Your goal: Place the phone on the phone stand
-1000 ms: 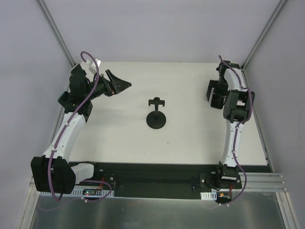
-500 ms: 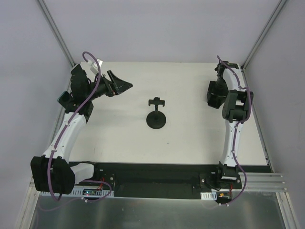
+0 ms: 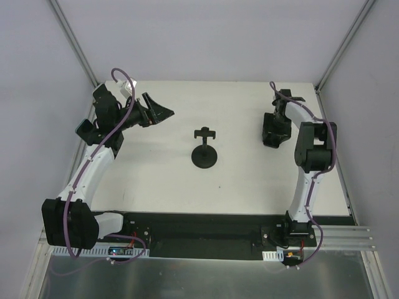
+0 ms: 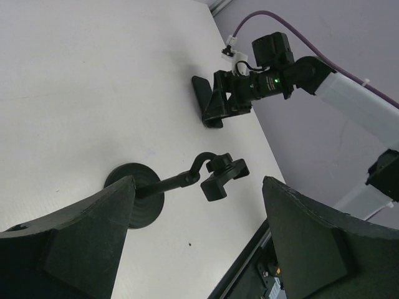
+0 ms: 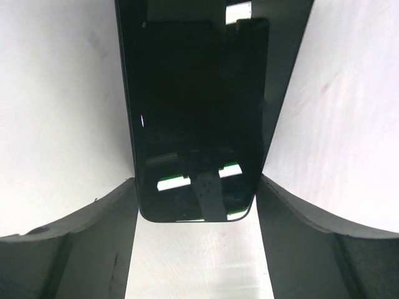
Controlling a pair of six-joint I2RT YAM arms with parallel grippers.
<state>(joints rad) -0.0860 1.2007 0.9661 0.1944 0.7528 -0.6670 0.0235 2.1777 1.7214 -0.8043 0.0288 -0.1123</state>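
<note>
At far right | right end effector (image 3: 272, 129) shifted left | phone (image 5: 196, 118) seemingly clamped

You'll find the phone (image 5: 196, 124) glossy black, its smooth face mirroring lights. The table (image 3: 249, 180) under it is matt white, faintly scuffed. The phone stand (image 3: 204, 157) looks dull black plastic; the left arm (image 3: 87, 179) has smooth white shells.

The stand (image 3: 204, 154) sits mid-table (image 3: 249, 187), with the phone (image 5: 194, 112) right of it between the right gripper's (image 3: 272, 134) fingers and the left gripper (image 3: 157, 107) behind-left of it.
</note>
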